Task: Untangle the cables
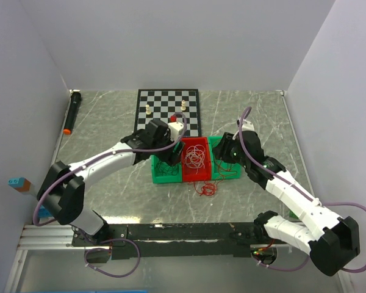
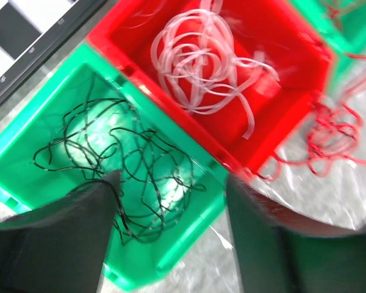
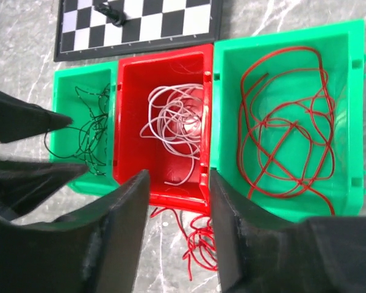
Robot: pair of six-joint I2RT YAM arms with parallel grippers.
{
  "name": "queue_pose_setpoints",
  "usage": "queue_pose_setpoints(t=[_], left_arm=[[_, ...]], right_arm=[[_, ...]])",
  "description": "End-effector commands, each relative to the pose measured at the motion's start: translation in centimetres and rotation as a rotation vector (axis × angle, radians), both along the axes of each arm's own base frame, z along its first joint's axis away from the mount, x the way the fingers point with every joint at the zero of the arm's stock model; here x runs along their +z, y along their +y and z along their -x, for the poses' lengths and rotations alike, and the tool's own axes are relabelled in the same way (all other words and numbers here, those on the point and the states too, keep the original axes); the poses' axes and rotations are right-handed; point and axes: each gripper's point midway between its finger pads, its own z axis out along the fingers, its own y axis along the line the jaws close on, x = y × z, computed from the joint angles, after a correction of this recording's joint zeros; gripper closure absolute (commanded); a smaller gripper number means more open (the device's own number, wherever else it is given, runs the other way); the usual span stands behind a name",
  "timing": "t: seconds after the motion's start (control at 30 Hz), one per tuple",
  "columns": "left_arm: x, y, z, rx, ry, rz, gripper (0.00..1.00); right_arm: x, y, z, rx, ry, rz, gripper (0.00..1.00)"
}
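Three bins stand side by side. The left green bin [image 1: 165,170] holds black wires [image 2: 119,162], also seen in the right wrist view [image 3: 88,131]. The red bin [image 1: 189,174] holds white wires [image 2: 201,67] [image 3: 174,119]. The right green bin [image 3: 348,122] holds red wires [image 3: 287,134]. A loose curl of red wires [image 1: 206,188] [image 3: 201,244] [image 2: 332,137] lies on the table before the red bin. My left gripper [image 2: 171,238] [image 1: 177,148] is open and empty above the left green bin's right side. My right gripper [image 3: 178,232] [image 1: 224,154] is open and empty above the right green bin's left part.
A chessboard [image 1: 169,110] with a few pieces lies behind the bins. A black marker with an orange tip [image 1: 71,113] lies at the far left. Small coloured blocks [image 1: 18,183] sit at the left edge. Walls close the table on three sides.
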Motion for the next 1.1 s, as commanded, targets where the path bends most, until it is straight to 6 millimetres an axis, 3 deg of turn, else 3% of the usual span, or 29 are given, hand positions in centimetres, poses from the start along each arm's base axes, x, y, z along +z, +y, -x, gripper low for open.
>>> queue_pose_setpoints(t=[0.0,0.07,0.23,0.37,0.57,0.7,0.87,0.97,1.07], left_arm=[[6.3,-1.6,2.0,-0.199,-0.071,0.099,0.13],[8.6,-2.3,3.6,-0.303,-0.068,0.152,0.01],[10.2,-1.1,6.5,-0.427,-0.048,0.139,0.03],[12.0,0.1,7.2,-0.455,-0.116,0.132,0.03],[17.0,2.4,5.3,-0.397,-0.211,0.152,0.03],[16.5,4.3,3.9,-0.322,-0.174,0.14,0.03],[16.4,6.2,2.3,-0.228,-0.159,0.128,0.03],[17.1,7.2,1.4,-0.187,-0.207,0.133,0.03],[17.2,7.9,0.8,-0.162,-0.247,0.12,0.03]], right_arm=[[-0.9,0.1,1.9,0.008,0.038,0.01,0.44],[-1.7,0.7,3.4,0.038,0.058,0.032,0.41],[-4.6,2.2,7.4,0.088,0.159,0.088,0.38],[-7.7,2.7,9.6,0.103,0.239,0.117,0.38],[-9.7,3.8,8.8,0.146,0.256,0.21,0.39],[-10.8,5.2,8.2,0.191,0.273,0.267,0.42],[-12.2,6.8,8.8,0.244,0.325,0.272,0.55],[-12.1,7.9,9.8,0.291,0.327,0.264,0.74],[-10.3,9.1,10.7,0.332,0.299,0.23,0.93]])
